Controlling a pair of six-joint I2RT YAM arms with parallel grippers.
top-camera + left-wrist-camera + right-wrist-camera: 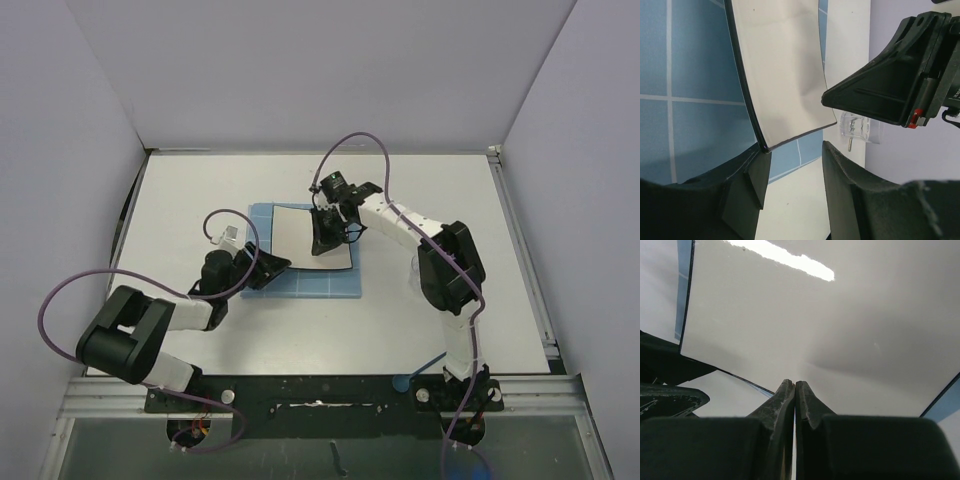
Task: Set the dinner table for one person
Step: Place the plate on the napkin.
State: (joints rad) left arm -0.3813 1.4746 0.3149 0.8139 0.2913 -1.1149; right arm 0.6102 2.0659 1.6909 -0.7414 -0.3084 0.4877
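A square white dark-rimmed plate (295, 235) (785, 65) (815, 325) is above a blue grid placemat (300, 285) (700, 60) on the white dinner table (450, 200). My right gripper (324, 246) (795, 383) (826, 98) is shut, and its tips pinch the plate's rim, holding it up. My left gripper (275, 268) (792, 150) is open at the plate's near left corner. That corner touches one fingertip (757, 160), and the placemat and bare table show between the fingers.
A small clear object (855, 127) stands on the table to the right of the placemat. A small blue thing (400, 382) lies at the near edge beside the right arm's base. White walls enclose the table on three sides.
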